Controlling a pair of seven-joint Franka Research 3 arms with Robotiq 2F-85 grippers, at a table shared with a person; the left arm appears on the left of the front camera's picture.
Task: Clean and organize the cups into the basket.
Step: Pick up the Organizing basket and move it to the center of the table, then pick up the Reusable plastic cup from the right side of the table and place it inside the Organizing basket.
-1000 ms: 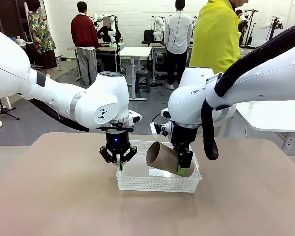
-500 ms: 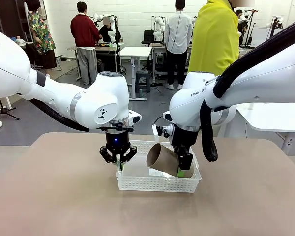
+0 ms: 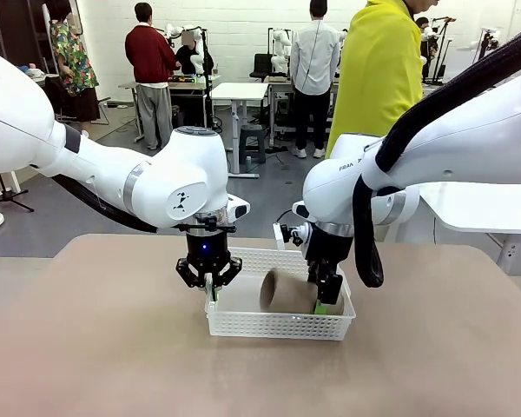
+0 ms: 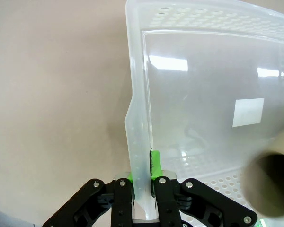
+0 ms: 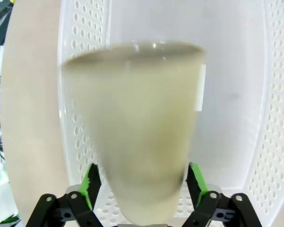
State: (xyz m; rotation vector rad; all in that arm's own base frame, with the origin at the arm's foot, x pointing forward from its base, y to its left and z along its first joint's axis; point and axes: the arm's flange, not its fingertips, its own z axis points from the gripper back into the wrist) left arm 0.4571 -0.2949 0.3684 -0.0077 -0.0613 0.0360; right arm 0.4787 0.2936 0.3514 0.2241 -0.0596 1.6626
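A taupe-brown cup (image 3: 286,294) lies on its side in the white basket (image 3: 278,327), mouth toward picture left. My right gripper (image 3: 326,304) hangs over the cup's narrow end. In the right wrist view the cup (image 5: 137,123) is blurred between the green pads (image 5: 91,182), which stand slightly apart from it, so the right gripper (image 5: 142,184) is open. My left gripper (image 3: 210,291) is shut on the basket's left wall; its fingertips (image 4: 154,163) pinch the rim of the basket (image 4: 137,71). The cup's dark mouth (image 4: 270,182) shows at the lower right there. The other cups are out of view.
The basket sits mid-table on the bare tan tabletop (image 3: 113,365), with room on both sides. A person in a yellow top (image 3: 382,61) stands at the far side, behind my right arm. Other people and tables are farther back.
The right gripper has come down into the basket with the cup. The cup went from tilted above the rim to lying low inside. The left gripper has not moved.
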